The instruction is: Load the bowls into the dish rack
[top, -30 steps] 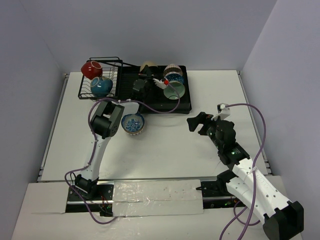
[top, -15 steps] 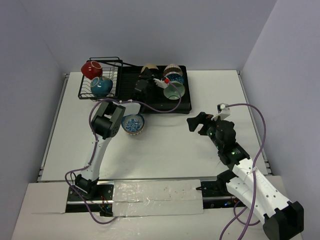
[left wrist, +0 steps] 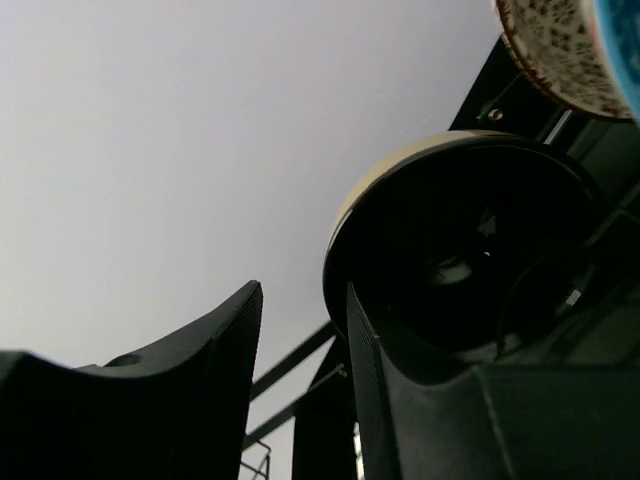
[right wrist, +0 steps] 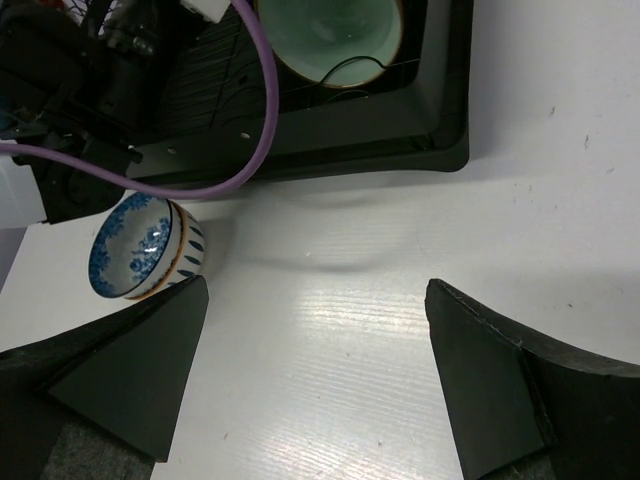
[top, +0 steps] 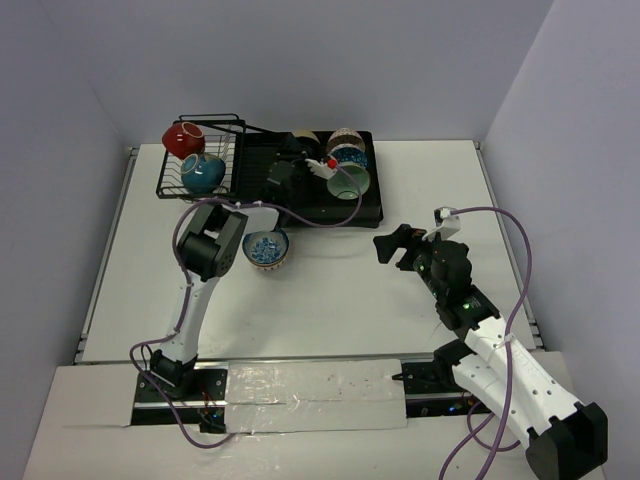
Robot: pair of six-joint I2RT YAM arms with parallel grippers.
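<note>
The black dish rack [top: 372, 205] lies at the back, with its wire basket [top: 168, 187] at the left end. The basket holds a red bowl [top: 183, 138] and a teal bowl [top: 203, 172]. On the tray stand a cream bowl with a dark inside [top: 303, 137], a speckled bowl [top: 345, 140] and a green bowl [top: 350, 182]. My left gripper [top: 293, 148] is over the tray, open. In the left wrist view the cream bowl [left wrist: 460, 230] stands on its edge just past my right finger [left wrist: 400, 400]. A blue-and-white bowl [top: 266, 249] sits on the table. My right gripper [top: 385, 245] is open and empty above the table.
The right wrist view shows the blue-and-white bowl [right wrist: 140, 245] at left, the green bowl [right wrist: 325, 35] and the rack's near corner [right wrist: 440, 120]. A purple cable [right wrist: 250, 120] hangs over the rack's front edge. White walls stand close on the left, back and right.
The cream bowl has shifted slightly in the rack and now shows its dark inside. The left gripper moved a little. The right arm has not moved.
</note>
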